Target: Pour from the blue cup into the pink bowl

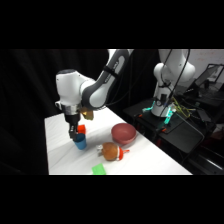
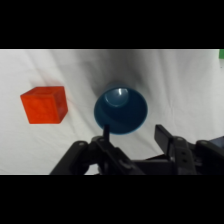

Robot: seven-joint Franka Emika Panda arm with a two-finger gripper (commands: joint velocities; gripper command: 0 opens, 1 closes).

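Blue cup (image 2: 120,110) upright at frame centre-left on the bench (image 1: 145,155), mouth up, axis vertical, gripper (image 2: 134,134) spread astride its rim, red cube (image 2: 44,104) beside, pink bowl (image 1: 123,133) right.

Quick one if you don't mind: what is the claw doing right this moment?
Claw: open, its fingers straddling the rim of the blue cup, not yet closed on it.

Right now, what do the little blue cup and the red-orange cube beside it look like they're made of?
The small blue cylindrical cup looks like smooth plastic: uniform colour, with a soft glint inside its bottom. The small red-orange cube has flat matte faces and crisp edges, perhaps painted wood or plastic; I can't tell which.
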